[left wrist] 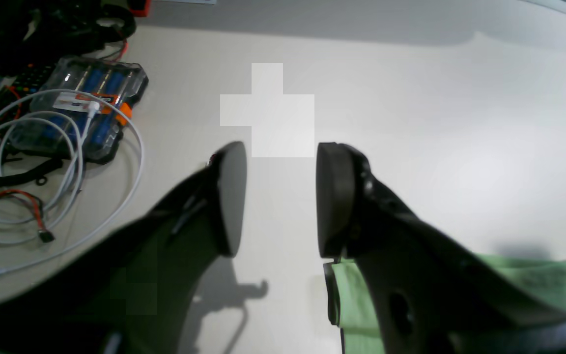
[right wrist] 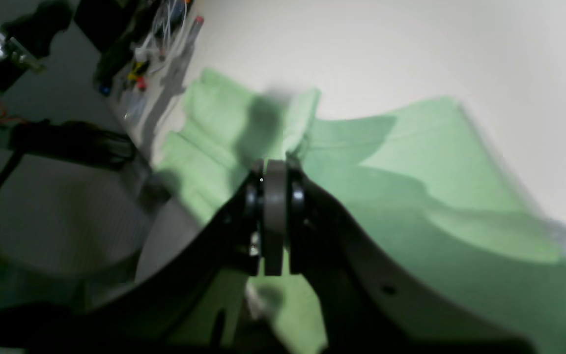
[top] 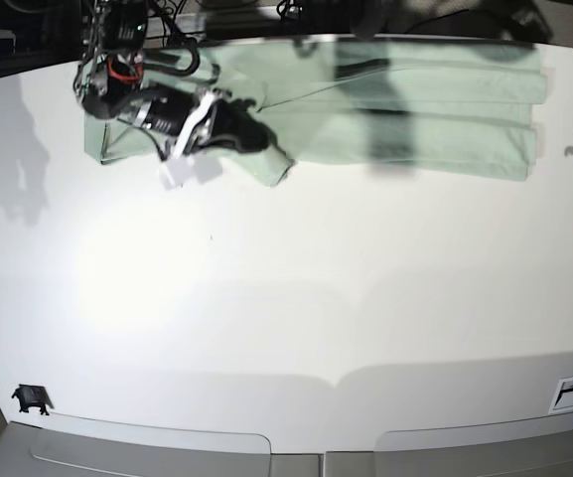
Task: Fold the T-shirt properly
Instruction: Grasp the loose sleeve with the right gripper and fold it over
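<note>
1. My right gripper (right wrist: 275, 169) is clamped tight on a fold of the T-shirt (top: 405, 109), jaws pressed together.
2. My left gripper (left wrist: 280, 196) stands with its jaws wide apart, nothing between them, above bare bench (top: 296, 318) beside the cloth's edge.
3. The T-shirt lies spread along the far edge of the bench, its end toward the far left corner bunched under my right arm.
4. A cable (left wrist: 67, 162) coils near a clear case (left wrist: 91, 105).

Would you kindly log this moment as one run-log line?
T-shirt: lengthwise-folded strip, far table edge | right gripper: shut on T-shirt | left gripper: open, empty
</note>
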